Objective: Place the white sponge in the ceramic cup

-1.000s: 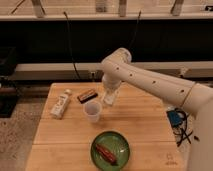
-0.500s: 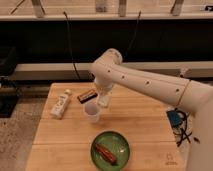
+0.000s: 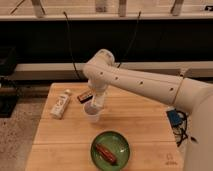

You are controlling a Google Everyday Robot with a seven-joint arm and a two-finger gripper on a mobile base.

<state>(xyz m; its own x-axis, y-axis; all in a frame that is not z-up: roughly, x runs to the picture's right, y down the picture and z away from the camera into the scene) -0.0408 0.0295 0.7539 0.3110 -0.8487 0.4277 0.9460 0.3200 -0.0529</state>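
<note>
Gripper (image 3: 96, 104) hanging straight above the ceramic cup (image 3: 93, 113), fingers pointing down at the rim and drawn tight together. White sponge not clearly separable: a pale patch between the fingertips right at the cup's mouth, probably the sponge pinched there, too blended with the white arm and cup to say for sure. Judged from that pose: carried over and lined up for a drop into the cup, release not yet made.

Directly beneath the gripper, the cup, upright on the wooden table (image 3: 140, 130), wide rim up, so a plain vertical drop should do. Just behind and to the gripper's left in view, a small dark snack bar (image 3: 85, 96) lying flat, close to the cup but apart from it. Further out on that same side, a white carton with a printed label (image 3: 60, 104), lying on its side, well away from the drop line. In front of the gripper, nearer the camera, a green plate (image 3: 111, 149) with a reddish-brown piece of food on it, clear of the cup.

Arm (image 3: 140, 82) reaching in from the right of view, elbow bent high over the table, likely to keep the wrist vertical over so small a mouth. Main risk: sponge catching on the rim or nudging the light cup over.
</note>
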